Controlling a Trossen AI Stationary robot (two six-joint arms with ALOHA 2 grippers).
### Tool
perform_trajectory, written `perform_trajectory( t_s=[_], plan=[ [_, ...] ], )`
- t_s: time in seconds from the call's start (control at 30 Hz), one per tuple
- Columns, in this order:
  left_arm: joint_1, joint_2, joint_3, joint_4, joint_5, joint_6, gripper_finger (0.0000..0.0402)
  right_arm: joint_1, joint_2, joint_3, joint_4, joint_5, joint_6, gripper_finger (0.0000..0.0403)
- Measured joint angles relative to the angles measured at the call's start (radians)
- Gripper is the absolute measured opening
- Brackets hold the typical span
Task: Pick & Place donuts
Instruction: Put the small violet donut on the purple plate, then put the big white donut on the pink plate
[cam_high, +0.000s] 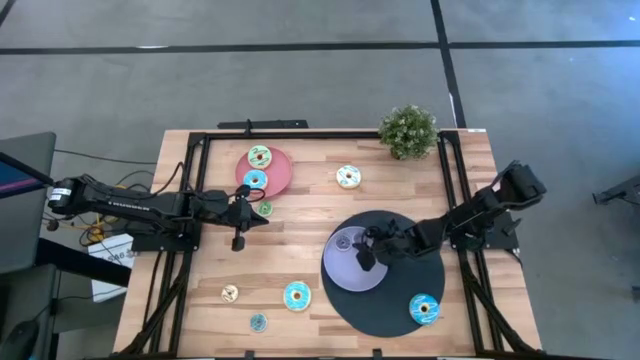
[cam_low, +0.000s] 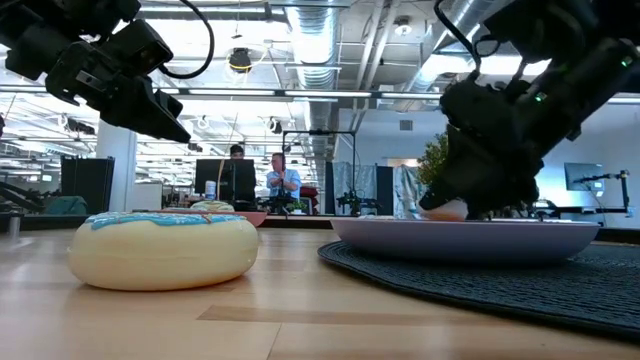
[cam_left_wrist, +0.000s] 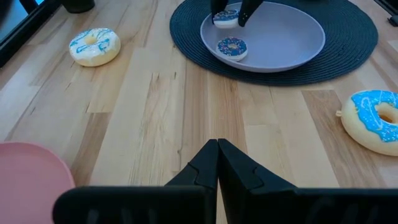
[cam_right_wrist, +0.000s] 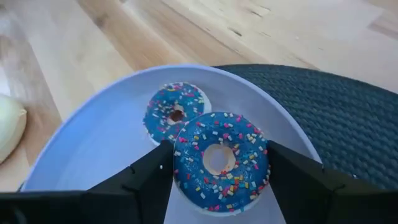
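- Two blue sprinkled donuts sit on the lavender plate (cam_right_wrist: 87, 155): a small donut (cam_right_wrist: 176, 113) lying flat, and another small blue donut (cam_right_wrist: 221, 162) between the fingers of the right gripper (cam_right_wrist: 217, 171), overlapping the first one's edge.
- Right jaws stand at the blue donut's sides; whether they press it or have let go I cannot tell.
- Left gripper (cam_left_wrist: 217, 163) is clenched on nothing, over bare wood (cam_left_wrist: 143, 112) near the pink plate (cam_left_wrist: 31, 177).
- Other donuts lie scattered: some on the pink plate, one on the mat (cam_high: 390, 310), the rest on wood.
- Likely light, hard toy rings with glossy icing, so somewhat slippery; pinching across the outer rim looks safest.
- Mat is dark and ribbed, plates smooth and shallow.
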Motion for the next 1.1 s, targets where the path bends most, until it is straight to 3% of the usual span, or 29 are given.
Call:
perform_trajectory(
  t_s=[0.37,0.5,0.87,0.97,1.1],
  plan=[
    [0.0,0.0,0.0,0.0,0.0,0.0,0.0,-0.014,-0.001,0.051,-0.098,-0.023,-0.042,0.0245],
    [0.0,0.0,0.0,0.008,0.0,0.0,0.0,-0.037,-0.042,0.106,-0.224,-0.033,-0.086,0.0245],
    [0.0,0.0,-0.001,0.293,0.014,-0.092,0.0,-0.087,-0.331,0.152,-0.626,-0.017,-0.218,0.0244],
    [0.0,0.0,-0.001,0.309,0.011,-0.106,0.0001,-0.087,-0.415,0.098,-0.688,0.036,-0.212,0.0244],
    [0.0,0.0,-0.001,0.313,0.006,-0.175,0.0021,-0.089,-0.535,-0.035,-0.624,0.076,-0.173,0.0244]
  ],
)
